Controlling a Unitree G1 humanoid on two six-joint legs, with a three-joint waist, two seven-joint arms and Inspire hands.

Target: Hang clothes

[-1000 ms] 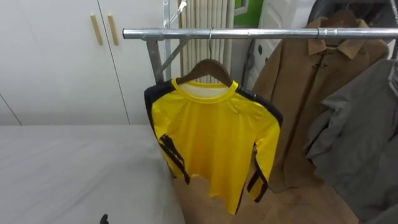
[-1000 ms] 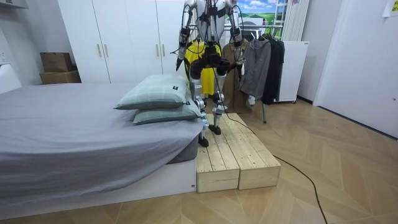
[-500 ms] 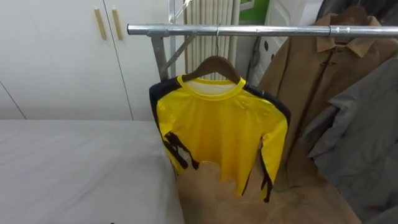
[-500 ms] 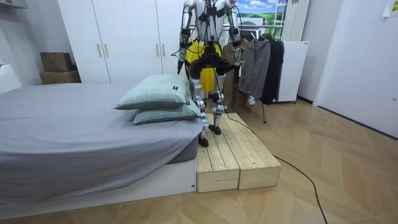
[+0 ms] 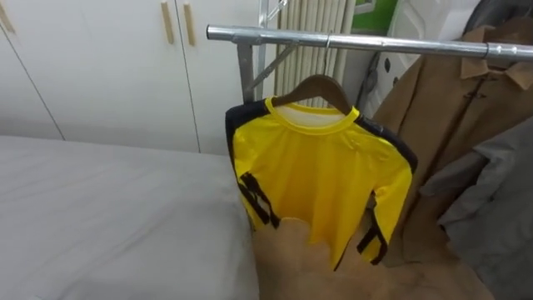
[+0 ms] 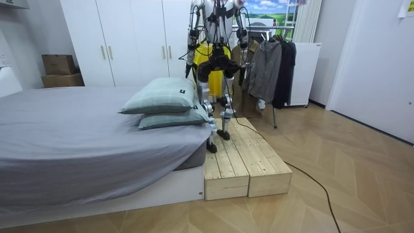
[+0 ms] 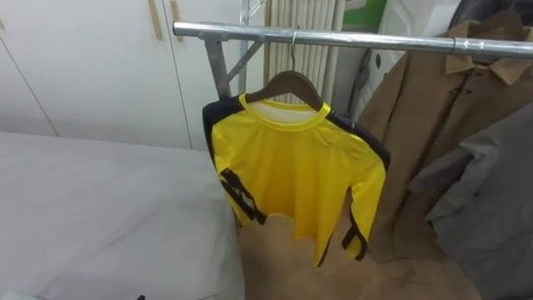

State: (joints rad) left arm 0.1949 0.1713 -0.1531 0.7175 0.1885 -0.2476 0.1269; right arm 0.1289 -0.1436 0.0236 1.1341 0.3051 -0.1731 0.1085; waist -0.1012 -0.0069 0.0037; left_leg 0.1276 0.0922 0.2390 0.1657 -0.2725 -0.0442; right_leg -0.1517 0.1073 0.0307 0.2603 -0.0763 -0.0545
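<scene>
The yellow shirt point(image 5: 321, 179) is hanging on a wooden hanger point(image 5: 321, 83), whose hook is sitting over the metal rail point(image 5: 275, 35) running across the top of the left eye view. It is filling the middle of the frame, with its black-trimmed sleeves drooping at either side. A tan coat point(image 5: 454, 125) is hanging just beside it on the right of the frame, a grey garment point(image 5: 500, 208) is showing at the right edge, and the bed point(image 5: 108, 217) is spreading across the lower left below the white wardrobe point(image 5: 100, 67). In the room view the robot is standing on the wooden platform point(image 6: 242, 165) at the bed's end, facing the rack with its back to me. Its left hand point(image 6: 188, 61) and right hand point(image 6: 246, 59) are showing small at its sides, and I cannot tell whether either is apart, together or clamped on anything. The shirt is looking thin, light and limp to me, probably a smooth sports fabric that is going to slide and bunch, not hold a shape. A tug at the hem or a sleeve could be dragging it off the hanger's shoulders. I am judging the safest hold to be the hanger itself, near the hook or along a wooden arm under the collar.
</scene>
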